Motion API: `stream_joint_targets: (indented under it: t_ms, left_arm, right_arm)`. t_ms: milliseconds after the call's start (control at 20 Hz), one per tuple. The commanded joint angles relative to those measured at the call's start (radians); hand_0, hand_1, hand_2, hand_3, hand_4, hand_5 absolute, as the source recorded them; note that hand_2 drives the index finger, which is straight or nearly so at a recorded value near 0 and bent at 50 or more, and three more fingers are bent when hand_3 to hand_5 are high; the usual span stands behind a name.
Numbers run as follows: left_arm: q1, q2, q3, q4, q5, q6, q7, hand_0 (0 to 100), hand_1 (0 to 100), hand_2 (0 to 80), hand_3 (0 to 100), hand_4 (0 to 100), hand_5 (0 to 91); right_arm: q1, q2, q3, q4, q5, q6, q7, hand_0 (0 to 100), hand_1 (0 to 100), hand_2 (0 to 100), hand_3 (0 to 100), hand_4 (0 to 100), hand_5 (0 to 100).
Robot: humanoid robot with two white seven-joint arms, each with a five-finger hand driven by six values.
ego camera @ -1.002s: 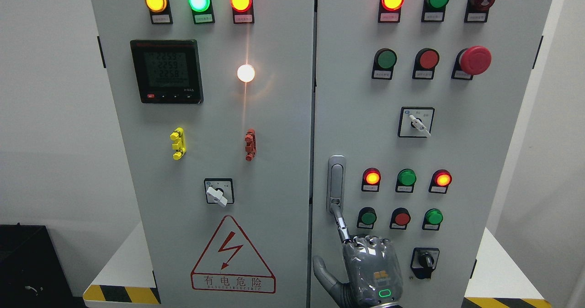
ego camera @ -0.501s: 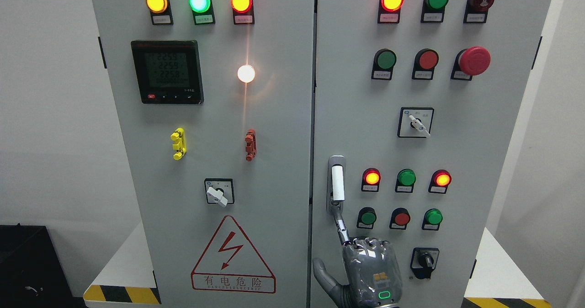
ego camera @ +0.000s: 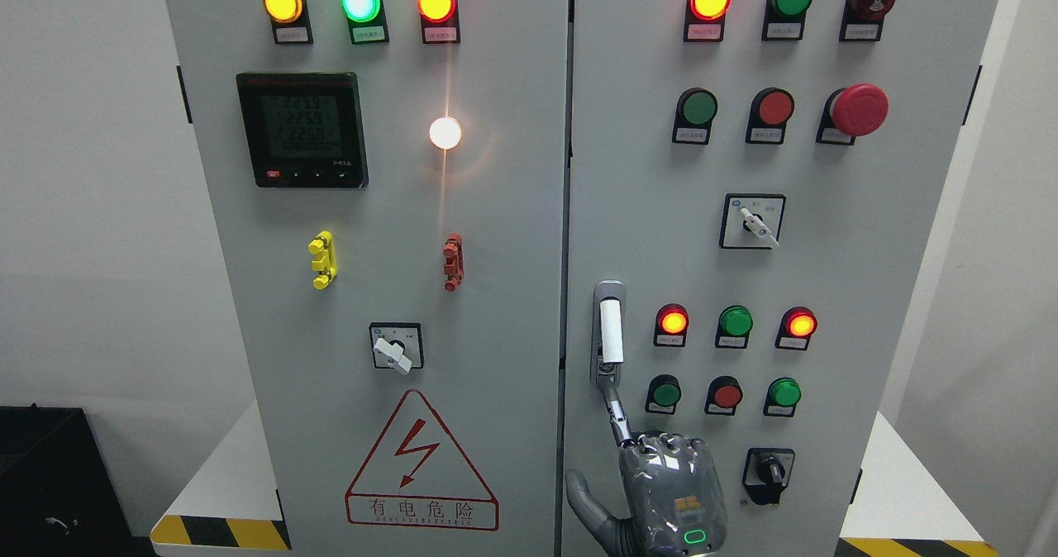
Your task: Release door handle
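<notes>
The door handle [ego camera: 610, 331] is a silver vertical latch at the left edge of the right cabinet door [ego camera: 860, 284]. Its lever stands popped out and looks bright white. My right hand [ego camera: 666, 476] comes up from the bottom edge just below it, back of the hand toward the camera. The index finger [ego camera: 616, 415] is stretched up, and its tip touches the bottom of the latch. The other fingers are curled at the knuckles and the thumb sticks out to the left. The hand grips nothing. My left arm does not show.
The right door carries lit and unlit push buttons [ego camera: 734, 322], a red emergency stop [ego camera: 860, 109] and rotary switches [ego camera: 753, 221]. On the left door [ego camera: 496, 309] are a meter [ego camera: 302, 130], indicator lamps, and a yellow and a red clip. A white base with hazard stripes [ego camera: 216, 530] sits beneath.
The handle's lever, flush and grey a second ago, has sprung out and now looks white. My hand has sunk slightly, its index finger still at the latch's lower end.
</notes>
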Motion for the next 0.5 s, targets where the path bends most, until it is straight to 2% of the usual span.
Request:
stream_joint_targets:
  t_ms: [0, 451]
  left_arm:
    - [0.017, 0.000, 0.000, 0.000, -0.001, -0.001, 0.000, 12, 56, 0.0, 0, 0, 0.0]
    - [0.017, 0.000, 0.000, 0.000, 0.001, -0.001, 0.000, 12, 56, 0.0, 0, 0, 0.0]
  right_arm:
    - [0.001, -0.003, 0.001, 0.000, 0.001, 0.001, -0.002, 37, 25, 6, 100, 100, 100]
    - [-0.002, -0.008, 0.004, -0.016, -0.001, -0.001, -0.008, 37, 25, 8, 100, 100, 100]
